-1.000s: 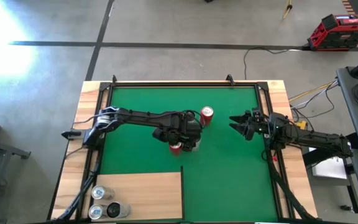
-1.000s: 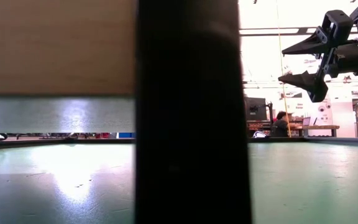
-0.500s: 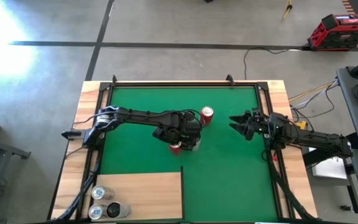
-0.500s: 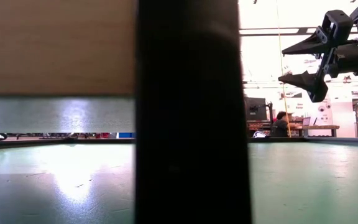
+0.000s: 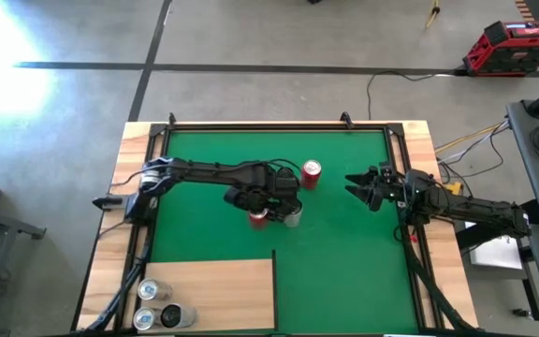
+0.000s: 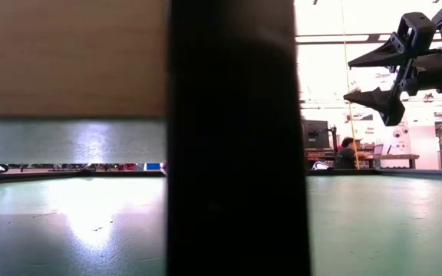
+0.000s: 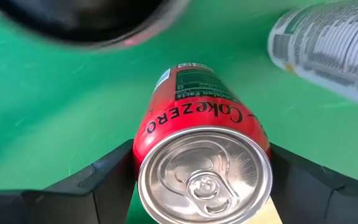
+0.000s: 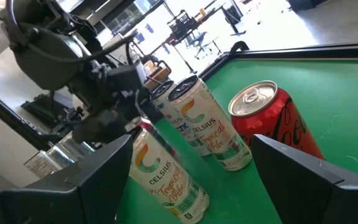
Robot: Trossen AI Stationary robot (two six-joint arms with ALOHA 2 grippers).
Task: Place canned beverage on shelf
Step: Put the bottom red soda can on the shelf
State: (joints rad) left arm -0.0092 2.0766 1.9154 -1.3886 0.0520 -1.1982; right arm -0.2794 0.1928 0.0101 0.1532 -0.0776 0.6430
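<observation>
You get even, bright light from above in the high view, with a washed-out white glare on the grey concrete floor at the upper left and only soft shadows under the arms. In the low view a broad, dark, out-of-focus post blocks the middle, the dull green felt mat carries a pale sheen, and the room behind is blown out white. Your left wrist view shows the red cola can's silver lid sharp, but the pale printed can and the dark rounded shape beside it are smeared.
</observation>
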